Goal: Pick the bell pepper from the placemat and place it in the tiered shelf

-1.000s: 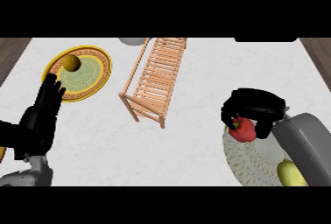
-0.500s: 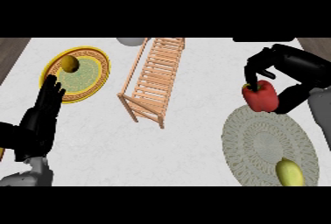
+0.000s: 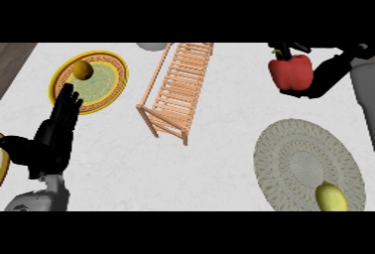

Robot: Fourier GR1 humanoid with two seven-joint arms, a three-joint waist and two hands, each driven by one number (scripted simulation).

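Note:
A red bell pepper hangs above the counter at the upper right, with my right hand curled round it from the right and from above. It is clear of the round grey-green placemat, which lies at the lower right. The wooden tiered shelf stands in the upper middle, to the left of the pepper. My left hand rests at the left edge, fingers straight and pointing up, holding nothing.
A yellow fruit lies on the placemat's near side. A yellow-rimmed plate at the upper left carries another yellow fruit. A grey object peeks in at the top edge beside the shelf.
My right hand has lifted the bell pepper off the placemat and carried it up and away toward the far right of the counter. The left hand has shifted a little to the right.

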